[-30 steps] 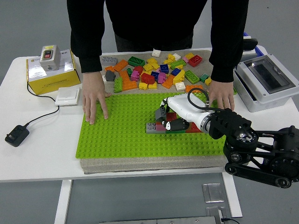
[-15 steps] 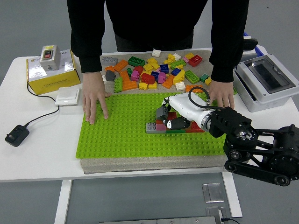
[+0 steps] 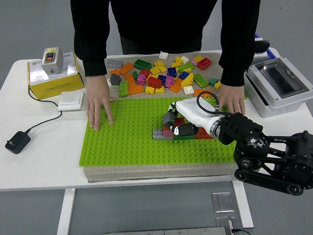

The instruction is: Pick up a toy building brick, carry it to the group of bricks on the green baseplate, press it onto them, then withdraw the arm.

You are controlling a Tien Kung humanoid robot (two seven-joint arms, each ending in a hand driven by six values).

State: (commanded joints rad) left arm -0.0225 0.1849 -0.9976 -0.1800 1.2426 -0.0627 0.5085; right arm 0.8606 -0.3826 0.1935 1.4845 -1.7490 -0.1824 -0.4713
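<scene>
Brick group sits right of centre on the green baseplate, grey, red and green pieces stacked together. Right hand, white-shelled, lies over the group, fingers curled down onto the bricks; grip cannot be told. Black right arm enters from the right. Person's hands press flat on the baseplate's far corners. Loose bricks lie at the counter's far side.

A yellow box sits at ten o'clock, a switch on top. A black adapter lies at nine. A grey case sits at two.
</scene>
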